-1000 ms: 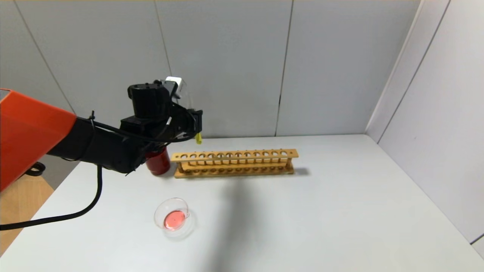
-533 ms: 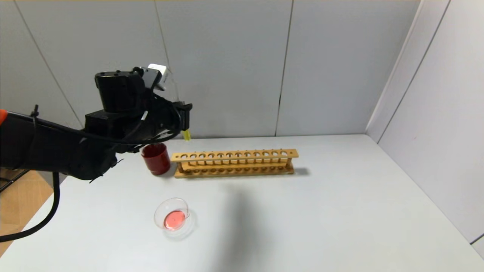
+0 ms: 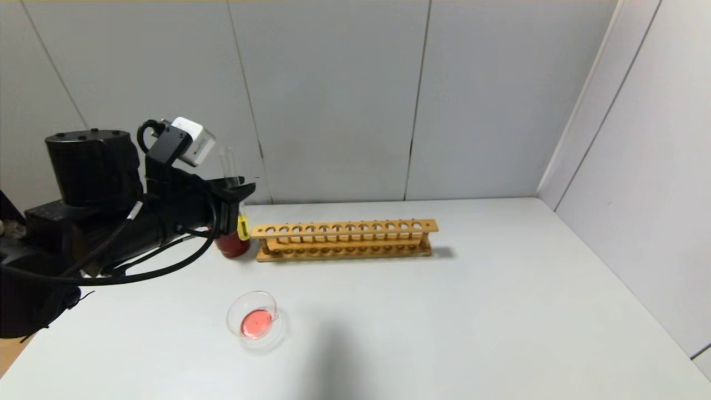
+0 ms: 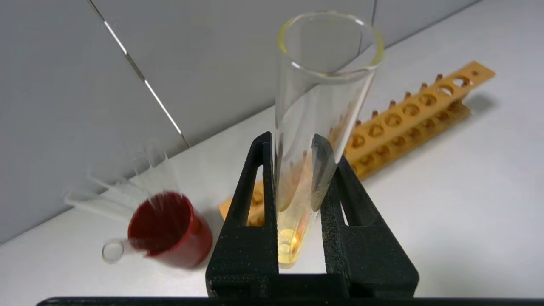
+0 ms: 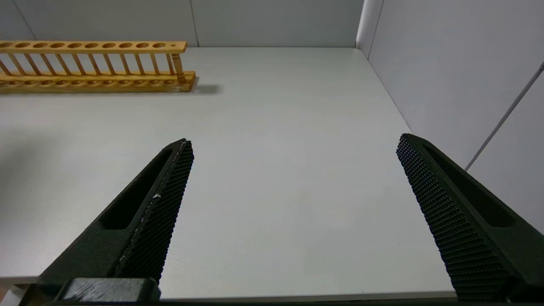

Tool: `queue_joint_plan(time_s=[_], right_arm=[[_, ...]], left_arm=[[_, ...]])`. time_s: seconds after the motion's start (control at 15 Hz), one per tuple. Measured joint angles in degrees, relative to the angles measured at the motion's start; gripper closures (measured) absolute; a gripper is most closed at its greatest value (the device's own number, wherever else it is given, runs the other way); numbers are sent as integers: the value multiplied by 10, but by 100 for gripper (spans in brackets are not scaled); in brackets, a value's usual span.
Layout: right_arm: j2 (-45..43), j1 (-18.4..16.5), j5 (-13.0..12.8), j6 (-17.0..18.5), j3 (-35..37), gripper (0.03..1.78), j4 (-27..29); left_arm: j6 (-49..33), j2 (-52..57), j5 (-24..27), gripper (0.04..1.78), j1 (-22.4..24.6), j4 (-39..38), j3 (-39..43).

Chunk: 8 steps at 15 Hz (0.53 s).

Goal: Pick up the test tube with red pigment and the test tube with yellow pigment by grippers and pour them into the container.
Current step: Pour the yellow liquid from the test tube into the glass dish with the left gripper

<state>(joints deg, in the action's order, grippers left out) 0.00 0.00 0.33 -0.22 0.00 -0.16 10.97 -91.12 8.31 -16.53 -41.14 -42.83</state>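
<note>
Yellow-pigment test tube stands upright, clamped between the left claw fingers, now higher and nearer the red cup than before; right claw gapes apart.

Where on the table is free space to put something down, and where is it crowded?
The table is bare between the wooden rack and the right wall, and along the front edge right of the glass container. The right gripper hangs open over that side. The back-left is crowded: red cup, rack end, and left gripper holding the yellow test tube.
</note>
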Motion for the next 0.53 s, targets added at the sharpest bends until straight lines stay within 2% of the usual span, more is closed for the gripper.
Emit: queue_joint_plan(time_s=[0.27,0.53], right_arm=[[0,0,0,0,0,6,0],[0,0,0,0,0,6,0]], left_arm=[[33,37,2,149,10,-14,84],[37,31,3,149,28,-84,146]])
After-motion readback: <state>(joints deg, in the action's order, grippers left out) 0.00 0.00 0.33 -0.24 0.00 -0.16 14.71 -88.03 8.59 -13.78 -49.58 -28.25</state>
